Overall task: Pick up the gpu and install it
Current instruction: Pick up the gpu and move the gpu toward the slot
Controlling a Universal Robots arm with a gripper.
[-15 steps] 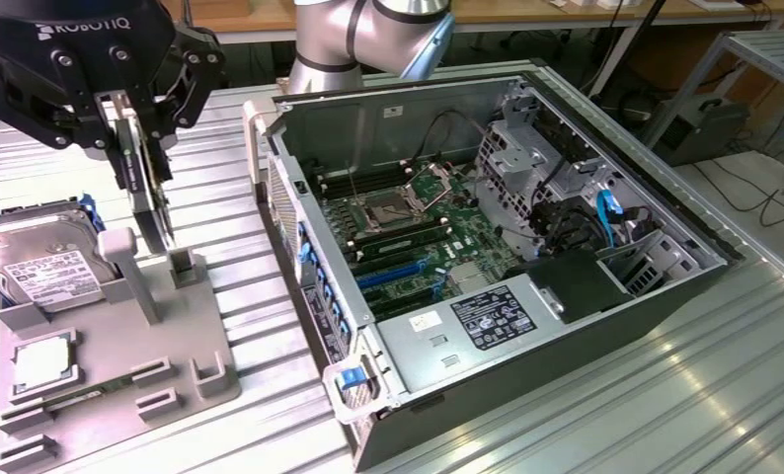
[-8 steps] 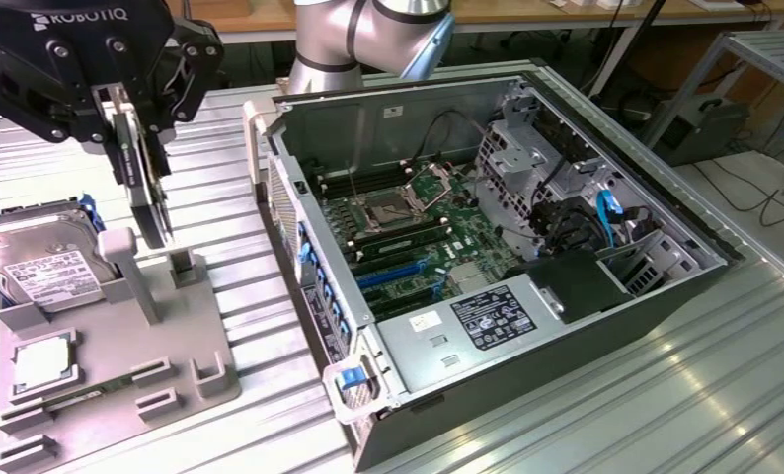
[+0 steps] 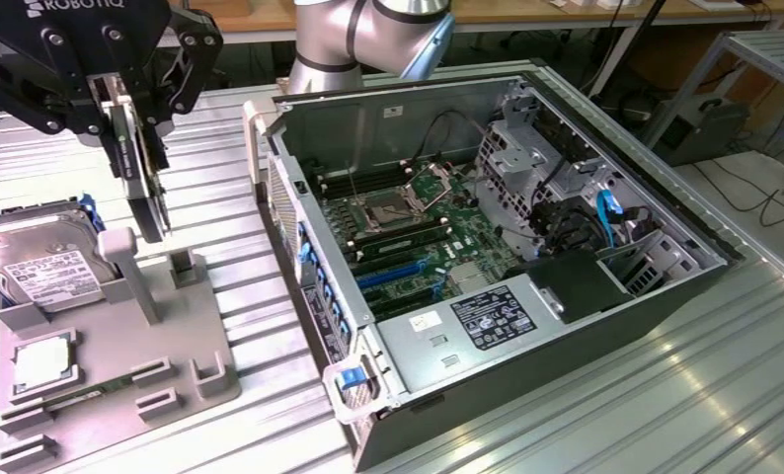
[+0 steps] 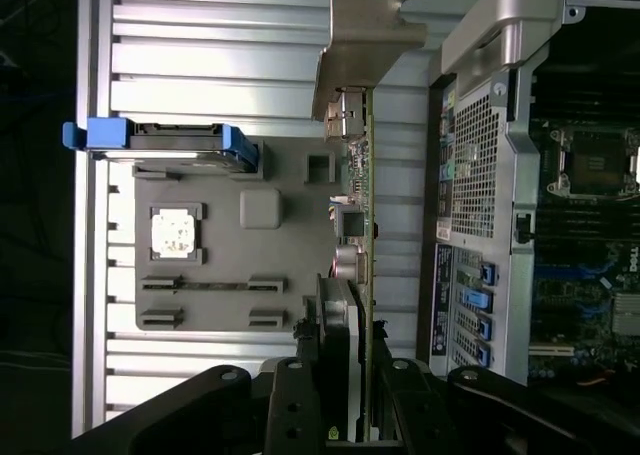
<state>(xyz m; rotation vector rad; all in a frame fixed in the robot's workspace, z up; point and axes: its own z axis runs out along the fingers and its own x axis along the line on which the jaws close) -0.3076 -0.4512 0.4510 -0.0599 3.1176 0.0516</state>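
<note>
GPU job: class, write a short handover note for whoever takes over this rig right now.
Gripper: shut on the GPU, card held upright.
GPU: over the grey holder tray, beside the open PC case, not inside it.
Hard drive and CPU chip sit on the tray.
Done: GPU gripped.
Left: seating it on the case's motherboard.

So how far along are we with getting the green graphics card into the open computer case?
Pickup looks done: the gripper is shut on the thin green card with black cooler and silver bracket, holding it upright above the grey holder tray, apparently clear of it. Installing is left: the card hangs outside the open black tower case, whose blue motherboard slots stand bare.
</note>
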